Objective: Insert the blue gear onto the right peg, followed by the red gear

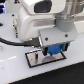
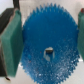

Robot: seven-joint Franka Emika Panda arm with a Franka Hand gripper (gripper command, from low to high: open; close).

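Tool [image 2: 47,42] clenched on the flat round bright blue plastic gear with toothed rim [image 2: 48,46], green pads [image 2: 12,42] on opposite rim edges. In the exterior view the gear [image 1: 54,50] hangs just above the silver black-bordered plate [image 1: 36,59] on the white bench [image 1: 15,70]. Peg hidden, probably under the gear. Risk: centre hole [image 2: 48,52] off-axis, so the gear jams, tilts, or slips between the pads.

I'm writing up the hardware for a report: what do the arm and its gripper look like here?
The arm is glossy white with rounded casings and a light grey wrist block. A black cable trails alongside it. The gripper has dark fingers faced with green rectangular pads. No markings are legible.
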